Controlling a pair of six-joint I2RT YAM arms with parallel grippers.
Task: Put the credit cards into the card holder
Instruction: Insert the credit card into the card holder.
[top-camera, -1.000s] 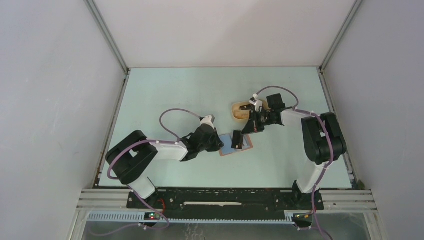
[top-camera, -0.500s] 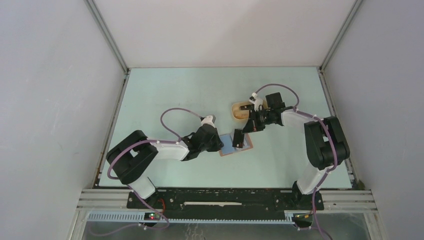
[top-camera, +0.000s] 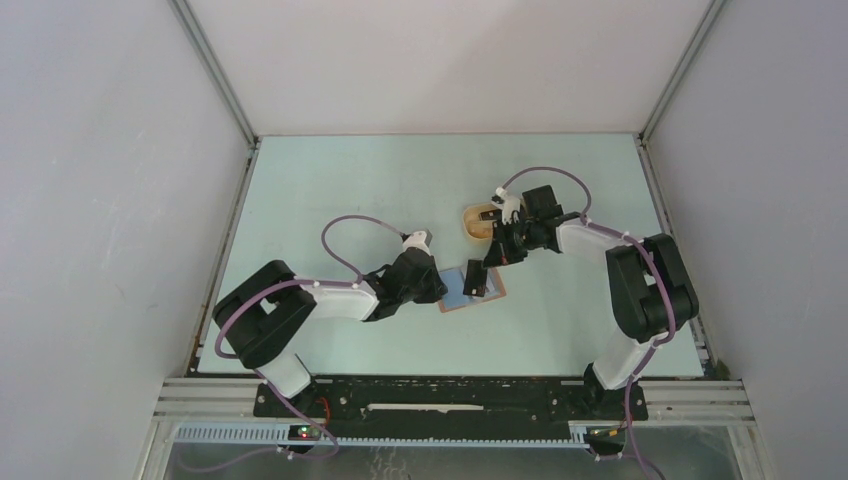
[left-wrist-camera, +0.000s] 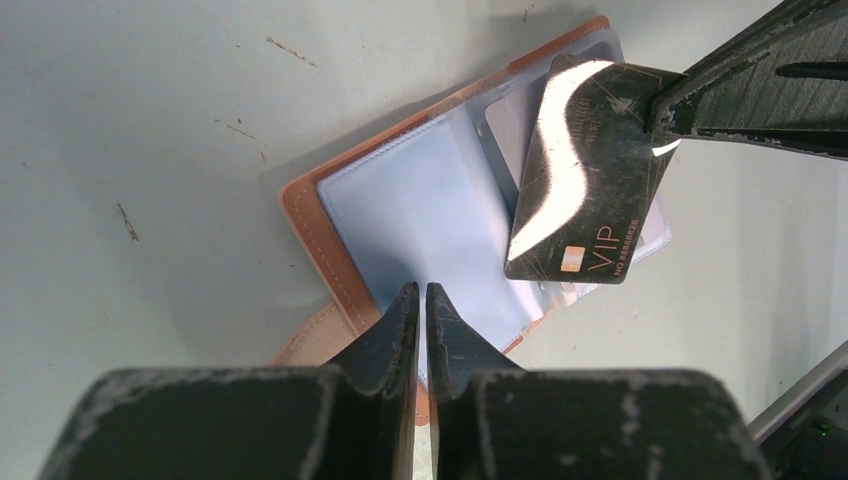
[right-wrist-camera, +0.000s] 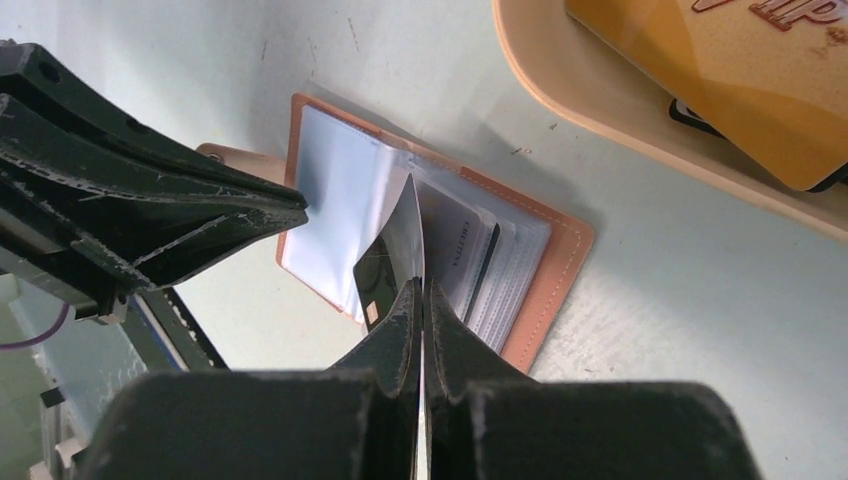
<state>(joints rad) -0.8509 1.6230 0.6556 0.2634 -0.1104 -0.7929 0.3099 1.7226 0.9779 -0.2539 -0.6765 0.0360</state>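
Note:
The reddish-brown card holder (top-camera: 487, 295) lies open on the table, its bluish pockets up (left-wrist-camera: 420, 205) (right-wrist-camera: 545, 275). My left gripper (top-camera: 441, 286) (left-wrist-camera: 422, 292) is shut, its tips down on the holder's left page. My right gripper (top-camera: 490, 262) (right-wrist-camera: 421, 288) is shut on a black VIP credit card (left-wrist-camera: 585, 170) (right-wrist-camera: 392, 262) and holds it edge-down, tilted, over the holder's right-hand pockets (top-camera: 476, 281). An orange-yellow credit card (right-wrist-camera: 740, 80) lies in the beige tray (right-wrist-camera: 600, 115). Another card (right-wrist-camera: 468, 258) sits among the holder's pockets.
The beige oval tray (top-camera: 470, 230) stands just beyond the holder, under the right wrist. A black piece (right-wrist-camera: 690, 112) shows under the orange card. The left gripper's fingers (right-wrist-camera: 200, 215) lie close beside the held card. Grey walls enclose the table.
My right wrist has shifted a little left and away, tilting the black card over the holder. The left gripper and the holder have stayed put.

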